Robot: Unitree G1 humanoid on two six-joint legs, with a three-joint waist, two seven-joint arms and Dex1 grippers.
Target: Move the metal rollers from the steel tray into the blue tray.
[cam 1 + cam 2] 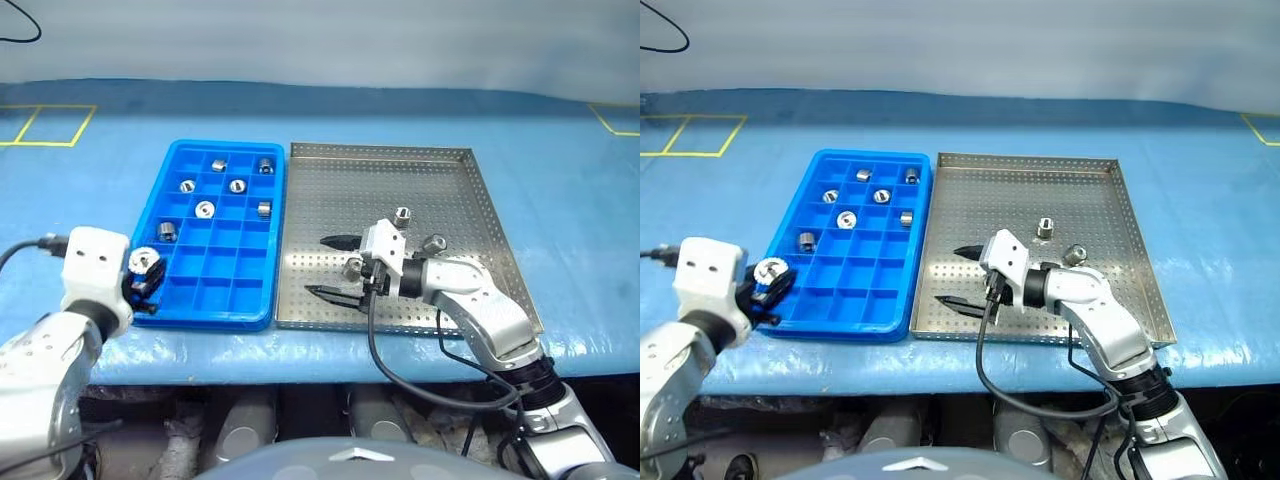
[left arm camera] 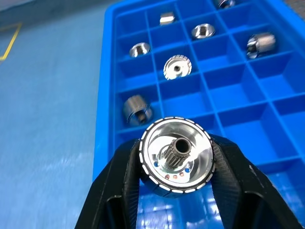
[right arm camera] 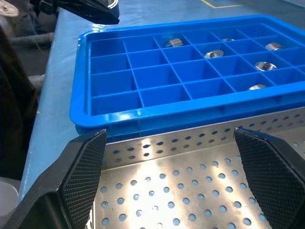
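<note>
**Left gripper carrying a roller at the blue tray's near-left corner; right gripper spread wide over the steel tray.**

Your left gripper (image 1: 143, 272) is clamped on one metal roller (image 2: 177, 155), its bored face toward the wrist camera, held just above the near-left corner of the blue tray (image 1: 200, 298). Seven rollers (image 1: 205, 209) already sit in separate compartments in the tray's far half. Your right gripper (image 1: 338, 268) points toward the blue tray with its fingers (image 3: 81, 167) spread wide and holding nothing, low over the near part of the steel tray (image 1: 455, 190). Three loose rollers (image 1: 401, 214) lie on the perforated floor close beside the right wrist.
</note>
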